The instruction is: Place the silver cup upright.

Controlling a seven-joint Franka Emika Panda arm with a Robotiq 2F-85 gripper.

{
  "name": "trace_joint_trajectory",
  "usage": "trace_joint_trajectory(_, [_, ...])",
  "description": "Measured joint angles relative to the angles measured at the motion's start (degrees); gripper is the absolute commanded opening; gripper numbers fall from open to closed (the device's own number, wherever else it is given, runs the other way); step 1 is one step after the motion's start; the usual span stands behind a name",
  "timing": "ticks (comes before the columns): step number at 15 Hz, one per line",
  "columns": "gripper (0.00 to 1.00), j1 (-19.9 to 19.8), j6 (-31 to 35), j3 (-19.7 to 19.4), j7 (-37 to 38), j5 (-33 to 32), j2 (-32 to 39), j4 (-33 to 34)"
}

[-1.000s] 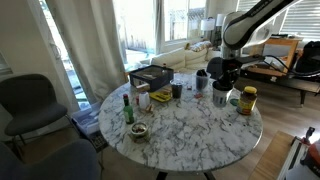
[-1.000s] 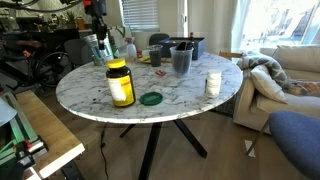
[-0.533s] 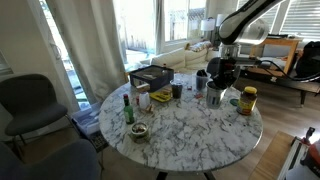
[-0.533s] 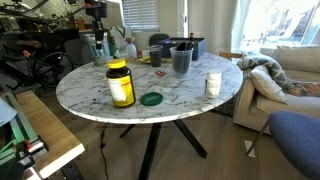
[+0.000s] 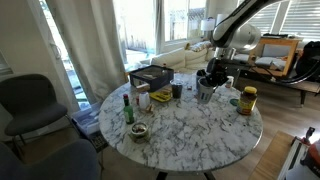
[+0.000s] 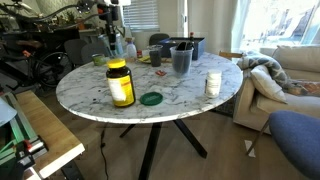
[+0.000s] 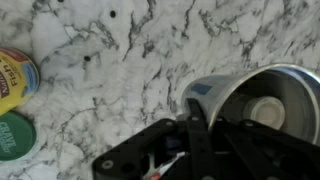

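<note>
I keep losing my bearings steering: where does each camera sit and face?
In an exterior view: off the table's rim, facing the windows; arm enters upper right, gripper at the silver cup.
In an exterior view: low at another rim, near the yellow-lidded jar; arm upper left.
Wrist view: looks down on marble; fingers at bottom, by the cup.
All share the jar.

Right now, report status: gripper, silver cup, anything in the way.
Gripper shut on silver cup at its rim. Cup tilted, not yet set upright. Yellow-lidded jar and green lid nearby, not touching.
</note>
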Motion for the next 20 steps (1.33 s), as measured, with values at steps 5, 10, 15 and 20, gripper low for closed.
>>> trace_joint_trajectory(5, [0.01, 0.0, 3.51, 0.09, 1.24, 4.59, 5.82, 1.44])
trace_joint_trajectory(10, [0.01, -0.23, 3.48, 0.22, 2.26, 7.5, 11.58, 3.35])
trace_joint_trajectory(15, [0.49, -0.61, 3.48, 0.34, 3.77, 7.52, 14.99, 5.07])
trace_joint_trajectory(20, [0.86, -0.67, 2.22, 0.79, 3.4, 6.59, 9.19, 5.42])
